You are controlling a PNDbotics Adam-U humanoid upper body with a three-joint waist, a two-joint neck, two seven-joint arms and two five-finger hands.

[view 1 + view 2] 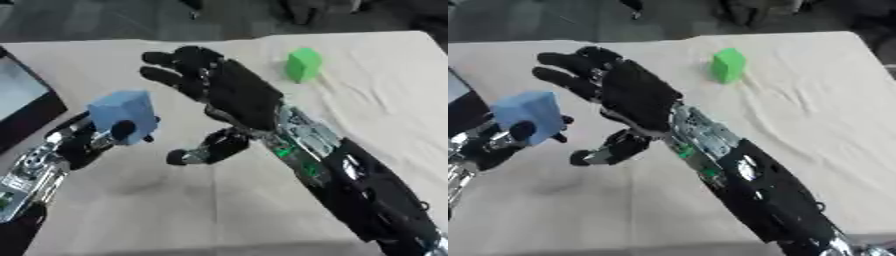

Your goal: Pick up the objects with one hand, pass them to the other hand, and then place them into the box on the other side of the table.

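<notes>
A light blue block (123, 115) hangs above the table, with my left hand (83, 142) shut on it from below at the left. My right hand (229, 95) reaches in from the lower right and is open, fingers spread and thumb out, just right of the blue block and apart from it. A green block (303, 64) stands on the cloth at the back, beyond my right hand. Part of a dark box (22, 102) with a pale inside shows at the left edge.
A beige cloth (385, 110) covers the table; its far edge runs along the top of the view. My right forearm (350, 185) crosses the lower right of the table.
</notes>
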